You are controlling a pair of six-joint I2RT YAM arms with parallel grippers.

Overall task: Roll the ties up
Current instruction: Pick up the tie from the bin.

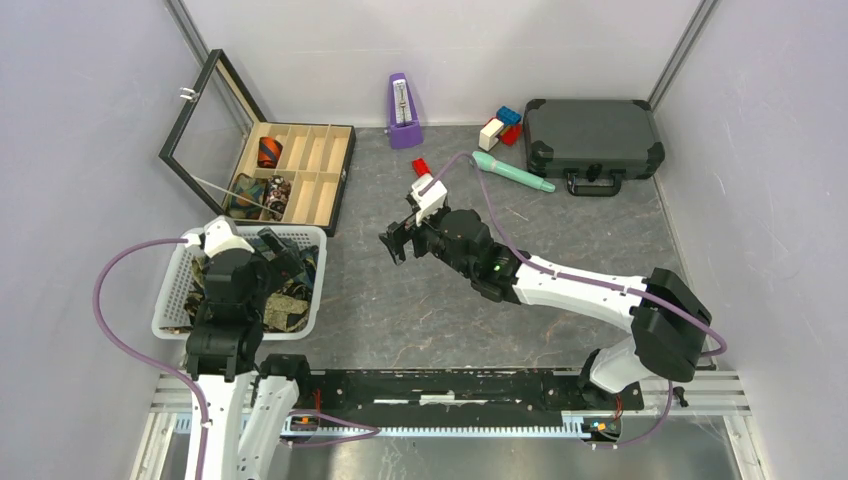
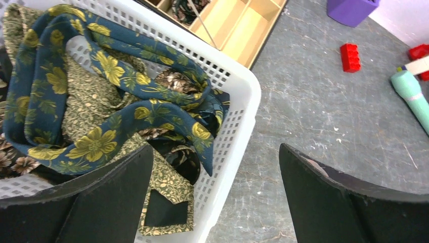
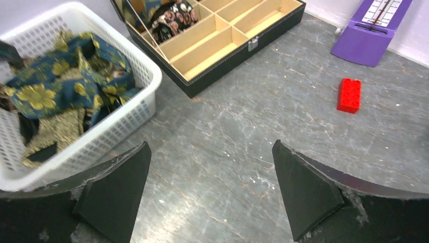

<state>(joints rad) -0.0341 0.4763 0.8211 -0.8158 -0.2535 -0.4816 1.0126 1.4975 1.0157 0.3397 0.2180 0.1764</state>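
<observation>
Several loose ties lie tangled in a white basket (image 1: pixel 168 300) at the left. A navy tie with yellow flowers (image 2: pixel 101 66) lies on top, and an olive vine-print tie (image 2: pixel 167 185) is beneath it. The heap also shows in the right wrist view (image 3: pixel 55 91). Rolled ties (image 1: pixel 272 170) sit in the wooden box's compartments. My left gripper (image 1: pixel 292 258) is open and empty, and its fingers are above the inside of the basket. My right gripper (image 1: pixel 398 240) is open and empty above bare table, right of the basket.
A black box (image 1: pixel 310 175) with tan dividers and a raised glass lid stands behind the basket. A purple metronome (image 1: pixel 403 100), a red block (image 1: pixel 421 166), a teal tool (image 1: pixel 510 170), small blocks (image 1: pixel 500 126) and a black case (image 1: pixel 592 135) lie at the back.
</observation>
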